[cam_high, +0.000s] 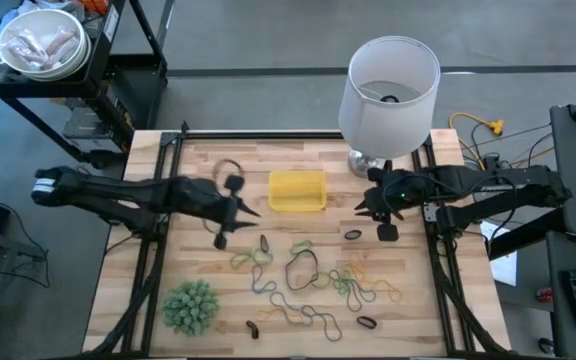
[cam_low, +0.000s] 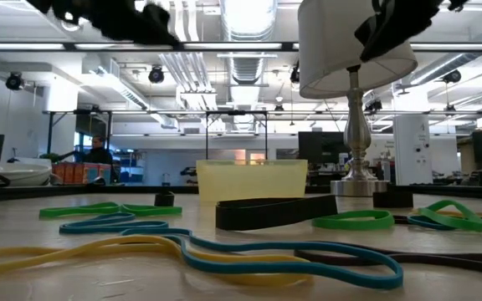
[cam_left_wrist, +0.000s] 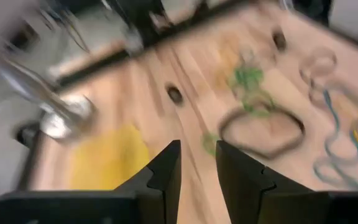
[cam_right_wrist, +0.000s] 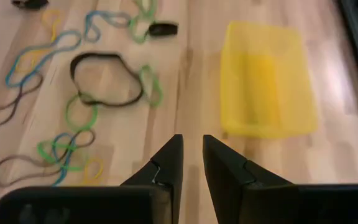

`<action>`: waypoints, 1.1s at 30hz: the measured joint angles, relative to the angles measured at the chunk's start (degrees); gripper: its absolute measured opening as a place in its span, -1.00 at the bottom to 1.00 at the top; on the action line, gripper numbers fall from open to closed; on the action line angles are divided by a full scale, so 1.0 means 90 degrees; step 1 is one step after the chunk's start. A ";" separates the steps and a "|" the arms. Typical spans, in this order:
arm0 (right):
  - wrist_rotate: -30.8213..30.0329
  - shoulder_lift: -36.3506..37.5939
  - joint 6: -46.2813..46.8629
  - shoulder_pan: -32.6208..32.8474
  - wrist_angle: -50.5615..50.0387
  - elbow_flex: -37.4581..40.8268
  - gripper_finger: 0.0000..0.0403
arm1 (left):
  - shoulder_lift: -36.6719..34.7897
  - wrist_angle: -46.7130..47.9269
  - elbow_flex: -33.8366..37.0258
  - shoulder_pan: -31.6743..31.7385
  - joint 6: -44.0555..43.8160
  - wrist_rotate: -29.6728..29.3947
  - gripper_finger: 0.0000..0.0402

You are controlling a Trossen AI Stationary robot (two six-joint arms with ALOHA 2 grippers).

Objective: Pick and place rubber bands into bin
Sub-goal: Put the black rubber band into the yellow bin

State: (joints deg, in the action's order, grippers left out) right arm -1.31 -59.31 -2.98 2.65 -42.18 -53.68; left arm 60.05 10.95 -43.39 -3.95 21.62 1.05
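Yellow bin (cam_high: 297, 191) sits on the wooden surface (cam_high: 198, 165) near the middle of its far half, nothing visible inside it in the right wrist view. Rubber bands (cam_high: 313, 280) lie scattered over the near half of the surface: a large black loop (cam_high: 302, 267) roughly central, green, yellow, blue and brown loops around it, small dark ones toward the near edge.

Left gripper (cam_high: 240, 209) hangs above the surface just left of the bin; fingers (cam_left_wrist: 166, 171) slightly apart, holding nothing.

Right gripper (cam_high: 365, 205) hangs right of the bin, near the lamp base (cam_high: 366, 162); fingers (cam_right_wrist: 169, 160) a narrow gap apart, empty.

Spiky green ball plant (cam_high: 190, 305) sits at the near left corner.
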 joint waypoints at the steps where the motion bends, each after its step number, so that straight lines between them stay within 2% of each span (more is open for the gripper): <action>1: -0.0042 -0.0058 0.0066 0.0089 -0.0002 0.0046 -0.72 | 0.0226 0.0008 0.0001 -0.0043 0.0009 -0.0012 -0.58; 5: -0.0080 -0.0326 0.0316 0.0507 0.0136 0.0137 -0.72 | 0.0834 -0.0013 -0.0011 -0.0242 -0.0060 -0.0580 -0.58; 8: -0.0430 -0.0583 0.0430 0.0935 0.0329 0.0155 -0.72 | 0.1231 0.0035 -0.0013 -0.0377 -0.0148 -0.1238 -0.58; 10: -0.0746 -0.0740 0.0401 0.1210 0.0519 0.0159 -0.72 | 0.1421 0.0171 -0.0058 -0.0423 -0.0149 -0.1399 -0.58; 16: -0.1354 -0.1188 0.0064 0.1857 0.1271 0.0181 -0.72 | 0.1980 0.0330 -0.0184 -0.0562 -0.0192 -0.1306 -0.58; 27: -0.1412 -0.1255 0.0482 0.2268 0.1508 0.0468 -0.72 | 0.3203 0.0515 -0.0723 -0.0725 -0.0241 -0.0901 -0.58; 33: -0.1591 -0.1172 0.0652 0.2410 0.1834 0.0855 -0.72 | 0.3465 0.0987 -0.0843 -0.0750 -0.1024 -0.0859 -0.58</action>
State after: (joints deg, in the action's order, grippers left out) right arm -15.63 -69.86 2.89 24.34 -25.68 -45.99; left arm 91.24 19.83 -50.97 -10.70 12.41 -6.68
